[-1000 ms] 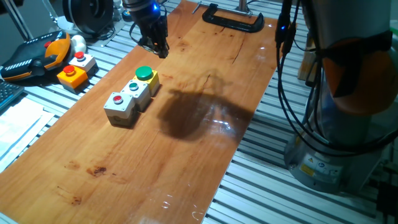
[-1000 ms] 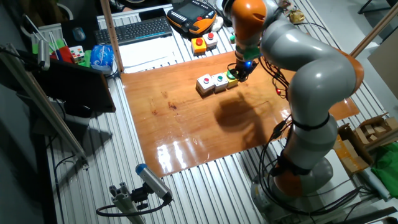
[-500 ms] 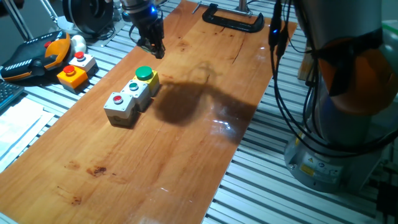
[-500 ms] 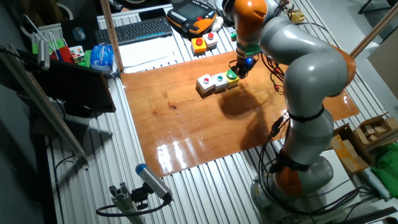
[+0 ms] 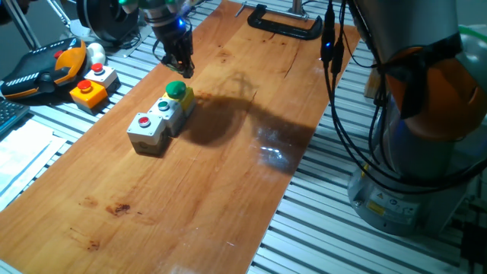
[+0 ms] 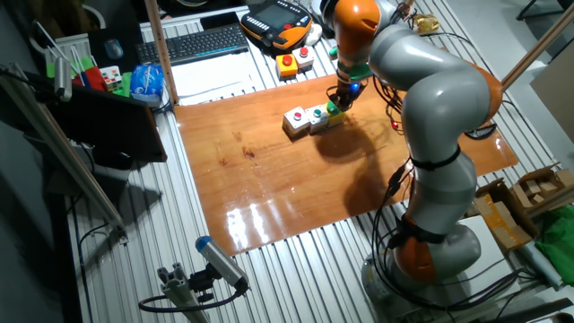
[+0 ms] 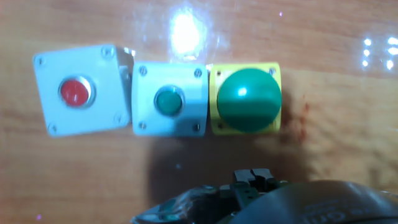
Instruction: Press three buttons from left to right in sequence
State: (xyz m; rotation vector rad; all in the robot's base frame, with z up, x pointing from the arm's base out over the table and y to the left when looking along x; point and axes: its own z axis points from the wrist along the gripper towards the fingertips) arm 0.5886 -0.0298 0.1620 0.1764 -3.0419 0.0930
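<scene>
The three buttons sit in a joined row on the wooden board (image 5: 228, 190). The row is a grey box with a red button (image 5: 144, 122), a grey box with a teal button (image 5: 163, 106), and a yellow box with a big green button (image 5: 176, 90). The hand view shows the red (image 7: 76, 91), the teal (image 7: 168, 101) and the green (image 7: 249, 99) from straight above. My gripper (image 5: 182, 72) hovers just beyond the green button, above the board. Its fingertips (image 7: 252, 176) touch each other and hold nothing. It also shows in the other fixed view (image 6: 340, 99).
A separate orange box with a big red button (image 5: 88, 92) and a lone grey box with a red button (image 5: 100, 74) lie off the board at the left, beside a teach pendant (image 5: 42, 67). A black clamp (image 5: 285, 24) lies flat on the board's far end. A keyboard (image 6: 202, 40) lies off the board at the left.
My gripper has moved left and a little down, from over the bare board to just beyond the green button. The buttons have not moved.
</scene>
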